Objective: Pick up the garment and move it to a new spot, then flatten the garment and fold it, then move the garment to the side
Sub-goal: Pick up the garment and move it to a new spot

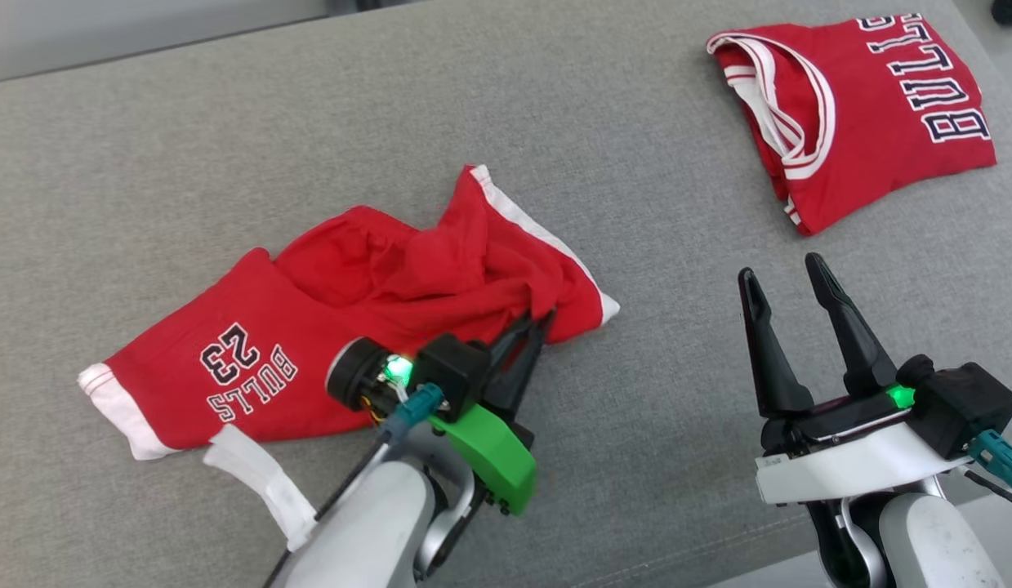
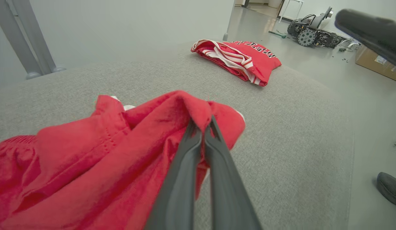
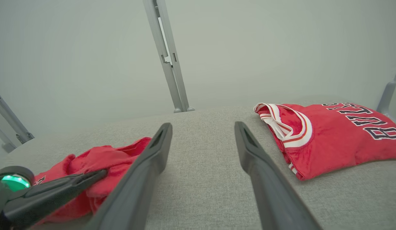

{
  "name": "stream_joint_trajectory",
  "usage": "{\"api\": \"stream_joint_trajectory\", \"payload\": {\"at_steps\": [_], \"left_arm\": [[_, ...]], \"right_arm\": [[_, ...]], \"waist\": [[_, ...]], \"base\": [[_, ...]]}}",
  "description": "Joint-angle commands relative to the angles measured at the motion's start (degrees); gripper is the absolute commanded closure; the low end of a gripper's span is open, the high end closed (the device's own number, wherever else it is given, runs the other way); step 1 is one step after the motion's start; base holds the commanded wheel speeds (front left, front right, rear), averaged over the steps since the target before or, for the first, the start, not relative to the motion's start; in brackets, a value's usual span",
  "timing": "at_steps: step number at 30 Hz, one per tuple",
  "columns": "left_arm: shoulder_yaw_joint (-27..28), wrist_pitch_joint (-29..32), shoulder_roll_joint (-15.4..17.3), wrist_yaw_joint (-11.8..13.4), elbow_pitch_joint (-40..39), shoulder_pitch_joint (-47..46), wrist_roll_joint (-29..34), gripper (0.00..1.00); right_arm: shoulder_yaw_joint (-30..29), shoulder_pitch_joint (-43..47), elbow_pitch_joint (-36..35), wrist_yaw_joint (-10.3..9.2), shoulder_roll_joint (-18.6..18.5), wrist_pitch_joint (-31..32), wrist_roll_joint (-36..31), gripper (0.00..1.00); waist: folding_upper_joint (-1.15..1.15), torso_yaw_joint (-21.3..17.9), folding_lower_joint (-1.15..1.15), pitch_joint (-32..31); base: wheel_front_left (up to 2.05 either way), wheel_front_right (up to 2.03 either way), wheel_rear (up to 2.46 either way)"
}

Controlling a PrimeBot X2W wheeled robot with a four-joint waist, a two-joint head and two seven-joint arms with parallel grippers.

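While the left hand (image 1: 540,320) pinches the shorts (image 1: 252,351) edge, the right hand (image 1: 782,271) hovers spread.

Fingertips of the left gripper (image 2: 201,123) are buried in a fold of the red shorts (image 2: 89,159). Near the bench's (image 3: 210,179) far right corner, the folded jersey (image 3: 338,143) runs off the right wrist view's edge.

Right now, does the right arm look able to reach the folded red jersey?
Probably yes. The right pincer is open and points roughly toward the folded jersey, with bare grey surface between them; nothing seems to stand in the way.
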Motion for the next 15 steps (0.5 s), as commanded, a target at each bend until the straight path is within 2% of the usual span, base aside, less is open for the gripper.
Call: {"api": "stream_joint_trajectory", "payload": {"at_steps": [1,4,9,15], "left_arm": [[-0.7,-1.0,0.2,-0.1,-0.1,-0.5,-0.2,0.03],[-2.1,-3.0,0.2,0.1,-1.2,-1.3,-0.2,0.0],[0.0,-6.5,0.9,2.6,-5.1,-2.0,0.3,0.0],[7.6,-9.3,4.1,8.6,-8.8,0.7,-0.6,0.0]], "right_arm": [[-0.2,0.3,0.0,0.0,0.2,-0.4,-0.1,0.0],[-0.4,0.0,0.3,0.0,0.2,-0.5,0.2,0.0],[-0.9,0.1,0.1,0.0,-0.4,0.1,-0.2,0.0],[-1.1,0.8,-1.0,0.0,-1.6,1.6,-1.2,0.0]], "waist": [[-0.01,-1.3,0.0,1.7],[-0.01,-0.1,0.0,1.2],[-0.01,2.8,0.0,-0.6],[-0.01,7.2,0.0,-3.0]], "base": [[0.0,0.0,0.0],[0.0,0.0,0.0],[0.0,0.0,0.0],[0.0,0.0,0.0]]}}
